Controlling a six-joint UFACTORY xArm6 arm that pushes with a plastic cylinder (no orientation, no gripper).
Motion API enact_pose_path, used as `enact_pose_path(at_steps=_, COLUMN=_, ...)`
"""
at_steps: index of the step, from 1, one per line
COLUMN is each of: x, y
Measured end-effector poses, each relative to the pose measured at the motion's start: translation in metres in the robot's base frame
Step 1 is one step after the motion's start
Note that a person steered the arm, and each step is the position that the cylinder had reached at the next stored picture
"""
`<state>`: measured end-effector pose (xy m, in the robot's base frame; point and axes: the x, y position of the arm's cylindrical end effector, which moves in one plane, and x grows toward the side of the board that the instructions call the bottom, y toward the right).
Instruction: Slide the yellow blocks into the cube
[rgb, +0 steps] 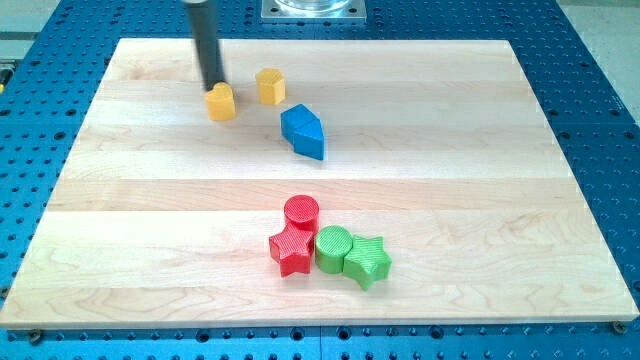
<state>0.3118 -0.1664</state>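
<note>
A straight dark rod comes down from the far edge of the scene, and my tip (213, 86) rests on the wooden board (120, 230) in its far left part. There is no pincer here to be released or clenched; the rod grasps nothing and can only push.

Touching, or all but touching, the near right side of the tip is a small yellow block (221, 102), rounded in shape, though its exact form is too small to tell. Just to its right and slightly farther away sits a second yellow block (270, 86), also small and blocky. The 2 yellow pieces stand close together but apart.

To the right of them and a little nearer lie 2 blue blocks (303, 132), touching: a cube and, at its near right side, a triangular block; the cube is likely the target. It is near the second yellow block without touching it.

Well apart, at the near middle, 4 blocks cluster: a red cylinder (301, 212), a red star (291, 252), a green cylinder (333, 248) and a green star (367, 260).

The step in hand looks like the first push, on the left yellow block. The next move calls for a push to the right and slightly nearer, kept behind the block's centre so it does not slip aside.
</note>
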Motion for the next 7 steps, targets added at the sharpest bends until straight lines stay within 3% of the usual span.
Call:
enact_pose_path(at_steps=2, x=0.058, y=0.065)
enact_pose_path(at_steps=3, x=0.061, y=0.036)
enact_pose_path(at_steps=5, x=0.005, y=0.035)
enact_pose_path(at_steps=7, x=0.070, y=0.072)
